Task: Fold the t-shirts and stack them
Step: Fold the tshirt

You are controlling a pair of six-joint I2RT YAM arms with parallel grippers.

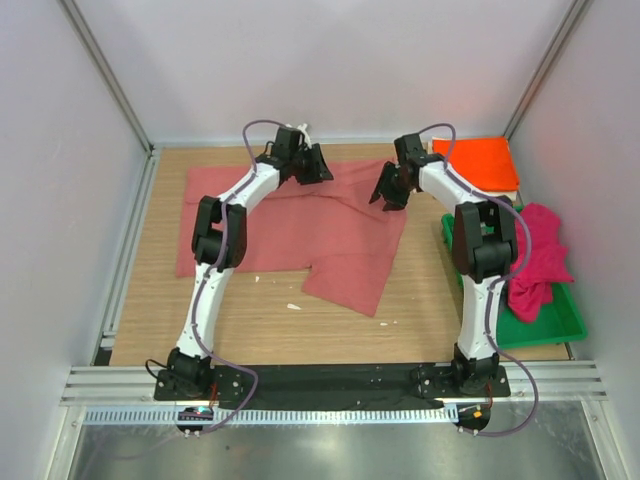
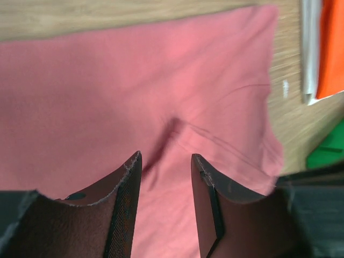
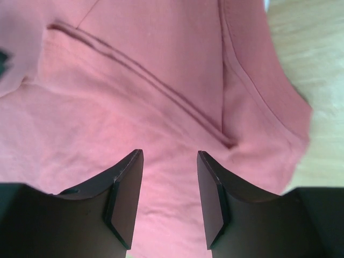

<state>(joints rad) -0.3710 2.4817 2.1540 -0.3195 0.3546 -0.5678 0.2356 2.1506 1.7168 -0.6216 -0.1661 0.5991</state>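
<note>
One salmon-red t-shirt (image 1: 300, 235), far edge partly hidden.

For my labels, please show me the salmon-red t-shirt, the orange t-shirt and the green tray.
salmon-red t-shirt (image 1: 300, 225): top view, middle of the spread cloth.
orange t-shirt (image 1: 478, 160): top view, its middle.
green tray (image 1: 560, 318): top view, bare floor near its front right corner.

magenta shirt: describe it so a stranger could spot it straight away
On the wooden table, look to the right edge, where a green tray sits. The magenta shirt lies crumpled in it. Unlike the salmon-red shirt spread flat mid-table and the flat orange one behind, it is a bunched heap.
</note>
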